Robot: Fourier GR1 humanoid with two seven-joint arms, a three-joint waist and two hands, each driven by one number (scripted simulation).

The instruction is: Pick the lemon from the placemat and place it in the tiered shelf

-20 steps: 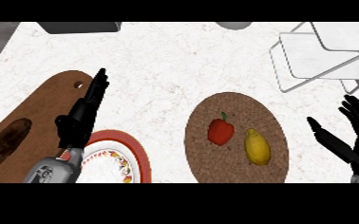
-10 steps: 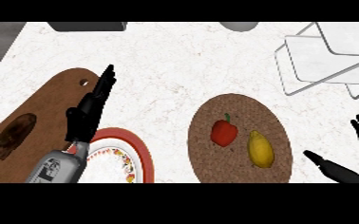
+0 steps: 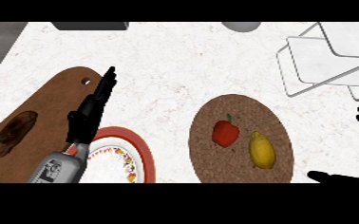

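A yellow lemon [image 3: 262, 150] lies on the right side of a round brown placemat [image 3: 242, 118], beside a red bell pepper [image 3: 225, 132]. The white wire tiered shelf [image 3: 319, 59] stands at the upper right, partly cut by the view's edge. My left hand [image 3: 91, 111] is at the left over a wooden board, fingers straight and pointing up, holding nothing. Of my right hand [image 3: 333, 177] only a black fingertip part shows at the lower right corner, just right of the placemat and apart from the lemon.
A wooden cutting board [image 3: 42, 104] lies at the left with a dark brown item [image 3: 17, 128] on it. A red-rimmed patterned plate [image 3: 123, 154] sits under my left forearm. A dark object [image 3: 89, 25] and a grey round one [image 3: 242, 26] stand at the far edge.
My right hand has dropped down and out toward the lower right corner, from beside the placemat to almost out of view. The left hand has barely shifted. The lemon has not moved.
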